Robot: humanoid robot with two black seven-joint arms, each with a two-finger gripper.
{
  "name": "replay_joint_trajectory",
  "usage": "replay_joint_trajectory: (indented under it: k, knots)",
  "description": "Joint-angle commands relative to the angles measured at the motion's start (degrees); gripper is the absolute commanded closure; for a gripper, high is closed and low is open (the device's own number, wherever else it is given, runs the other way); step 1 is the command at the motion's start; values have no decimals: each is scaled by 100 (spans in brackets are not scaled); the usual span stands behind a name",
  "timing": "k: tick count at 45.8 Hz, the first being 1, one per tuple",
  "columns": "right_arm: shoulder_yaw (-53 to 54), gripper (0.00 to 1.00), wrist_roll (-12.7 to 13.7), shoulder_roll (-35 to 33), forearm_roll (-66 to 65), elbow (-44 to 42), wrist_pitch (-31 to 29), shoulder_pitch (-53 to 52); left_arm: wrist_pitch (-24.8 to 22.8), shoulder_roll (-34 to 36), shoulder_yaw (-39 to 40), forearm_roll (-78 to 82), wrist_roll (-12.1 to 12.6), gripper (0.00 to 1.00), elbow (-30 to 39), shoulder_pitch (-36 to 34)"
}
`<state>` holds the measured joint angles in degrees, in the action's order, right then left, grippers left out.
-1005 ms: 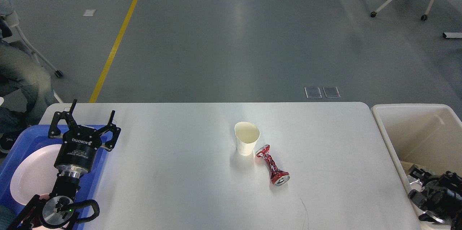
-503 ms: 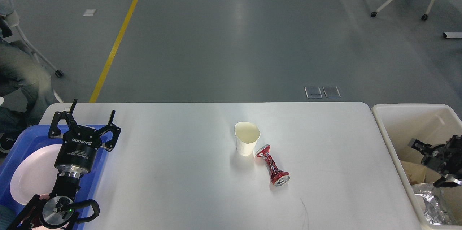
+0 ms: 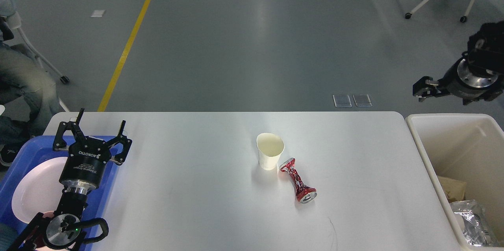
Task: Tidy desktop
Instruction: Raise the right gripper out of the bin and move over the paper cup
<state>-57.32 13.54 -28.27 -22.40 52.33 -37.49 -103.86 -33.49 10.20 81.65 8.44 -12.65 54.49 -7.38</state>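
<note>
Left gripper [image 3: 91, 134] is parked over the blue tray [image 3: 12, 156] at the desktop's left end, fingers spread apart and holding nothing. We read that as a standby pose: out of the middle of the work area, above the white plate [image 3: 33, 190] that sits in the tray.

Right gripper [image 3: 422, 87] is up high at the right edge of the head view, above the cream bin [image 3: 427, 152] and off the far right corner of the desktop [image 3: 197, 188]. It's small and dark against the floor, but the fingers are apart. Nothing visible in it. Height makes sense to us as clearance over the bin rim.

Bin holds crumpled foil [image 3: 470, 221] and a brown cardboard scrap [image 3: 451, 188] at its near end, so we take it as the trash target.

Desktop fills the lower half of the view, tray at its left, bin just beside its right end. Two items remain near centre: paper cup [image 3: 270, 152] upright, mouth open, and crushed red can [image 3: 297, 180] on its side, one end touching or nearly touching the cup's base; can't tell which.

Our judgement: both are closer to the right arm and the bin. The can is pinched at the waist, a natural grip spot. Risk is knocking the light cup over.
</note>
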Motion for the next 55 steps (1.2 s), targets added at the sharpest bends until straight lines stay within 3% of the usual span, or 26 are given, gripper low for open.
replay_joint_trajectory:
  k: [1,10,22,50,55]
  knots:
    - [-244,0,0,444,78,804,-758,-1310,0,0,0,0,-1,4,0,0]
    - [-350,0,8,910,1184,1981,-1647,-2981,0,0,0,0,-9,4,0,0]
    - [-376,0,43,1394,2274,4118,-1349,-4142,0,0,0,0,-9,4,0,0]
    - [-517,0,35,1464,2574,4004,-795,-4125,9,0,0,0,-1,4,0,0]
    - [-455,0,17,1622,2697,3759,-444,-3967,9,0,0,0,-1,4,0,0]
